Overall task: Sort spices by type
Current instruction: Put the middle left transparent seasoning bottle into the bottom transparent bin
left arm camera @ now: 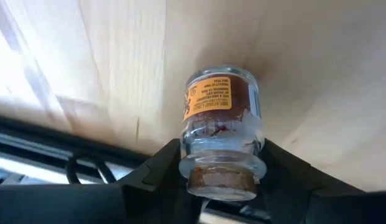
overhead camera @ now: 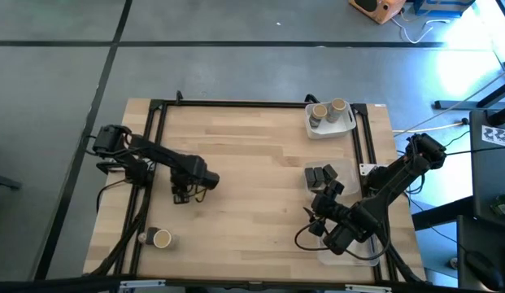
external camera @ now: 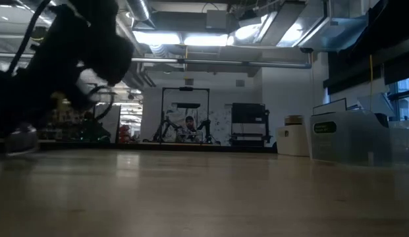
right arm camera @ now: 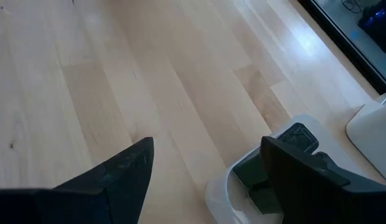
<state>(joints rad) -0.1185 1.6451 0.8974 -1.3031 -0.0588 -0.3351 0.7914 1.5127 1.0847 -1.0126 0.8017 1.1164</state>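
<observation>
Now the left gripper [left arm camera: 220,180] pinches 1 cork-topped jar [left arm camera: 221,124] over the bench's left half; the right gripper [right arm camera: 208,168], spread, hovers beside several dark blocks [overhead camera: 319,175] near the right edge.

The small clear glass jar with a cork stopper [left arm camera: 220,127], held between the left fingers [left arm camera: 156,169], carried an orange label; its print was too small to read.

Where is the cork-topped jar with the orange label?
It is held in the left gripper: the jar sits between its jaws, above the table's left-centre in the high view.
</observation>
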